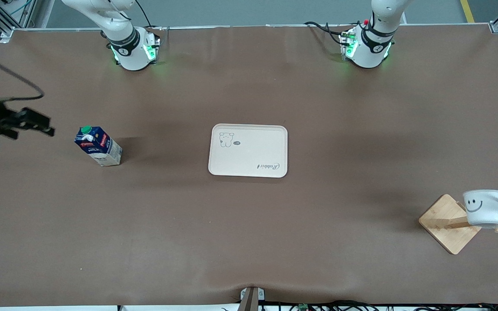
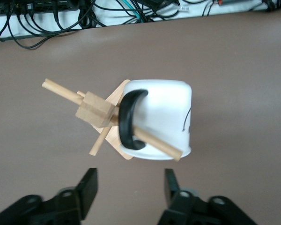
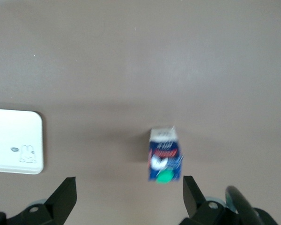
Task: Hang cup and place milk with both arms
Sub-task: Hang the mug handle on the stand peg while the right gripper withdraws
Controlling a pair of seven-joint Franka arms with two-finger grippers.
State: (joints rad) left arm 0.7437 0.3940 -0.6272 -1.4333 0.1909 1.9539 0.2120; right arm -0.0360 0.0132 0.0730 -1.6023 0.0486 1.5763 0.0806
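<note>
Cup (image 1: 486, 207) hangs on the rack (image 1: 450, 223) peg, left gripper (image 2: 130, 187) open above it; milk (image 1: 99, 145) untouched on table, off tray (image 1: 248, 150), right gripper (image 3: 129, 196) open above it.

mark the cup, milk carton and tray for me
cup (image 1: 486, 207), front view, on its white side by the smiley face.
milk carton (image 1: 98, 145), front view, on its blue labelled side.
tray (image 1: 253, 157), front view, on its bare middle.

Even, bright overhead light, soft shadows cast beside the milk (image 1: 99, 146) and tray (image 1: 248, 150), faint sheen on the table (image 1: 249, 224), milk blurred in the right wrist view.
</note>
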